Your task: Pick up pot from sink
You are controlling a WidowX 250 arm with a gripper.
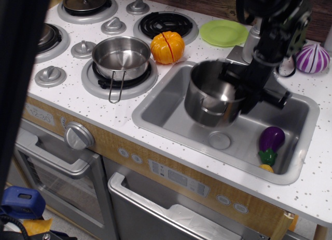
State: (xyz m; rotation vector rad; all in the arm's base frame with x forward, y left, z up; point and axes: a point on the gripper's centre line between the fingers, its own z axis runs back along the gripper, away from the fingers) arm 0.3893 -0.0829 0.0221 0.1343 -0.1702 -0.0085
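The shiny steel pot, deep and straight-sided with a wire loop handle on its front, hangs in the air inside the grey sink, clear of the basin floor and tilted a little. My black gripper is shut on the pot's right rim and comes down from the upper right. The sink's round drain shows below the pot.
A shallow steel pan with a long wire handle sits on the front burner. An orange pumpkin lies by the sink's back-left corner. A purple eggplant lies in the sink's right end. A green plate and a purple onion are behind.
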